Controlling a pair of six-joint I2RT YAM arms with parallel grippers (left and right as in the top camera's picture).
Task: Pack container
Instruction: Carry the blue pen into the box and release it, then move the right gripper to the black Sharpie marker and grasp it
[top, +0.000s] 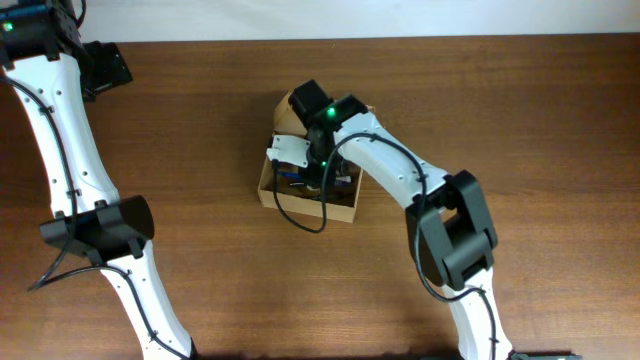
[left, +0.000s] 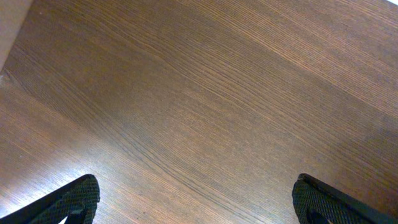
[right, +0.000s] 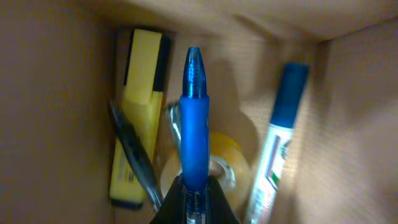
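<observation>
The container (top: 268, 188) is sitting near the middle of the worktop (top: 520, 110) in the overhead view. Its long axis is running left to right across the frame, dipping slightly toward the lower right. Its flap lid (top: 284, 112) is standing open on the upper long side and pointing toward the top of the frame. The right arm (top: 400, 170) is reaching in from the lower right, and its wrist is covering most of the box opening.

In the right wrist view, the right fingers (right: 168, 211) are pinching a blue pen (right: 194, 124) inside the container (right: 50, 93). The pen is running straight up the frame with its tip aiming at the far cardboard wall. Below it, a yellow highlighter (right: 140, 106) is lying on the left with a dark pen (right: 132, 155) slanting across it. A roll of clear tape (right: 225, 155) is lying in the middle. A blue-capped marker (right: 281, 130) is leaning along the right wall. The marker's white barrel is carrying a printed label, too blurred to read.

The left fingers (left: 68, 202) are hanging spread wide above bare wood in the upper left of the overhead frame, well apart from the container and gripping nothing.
</observation>
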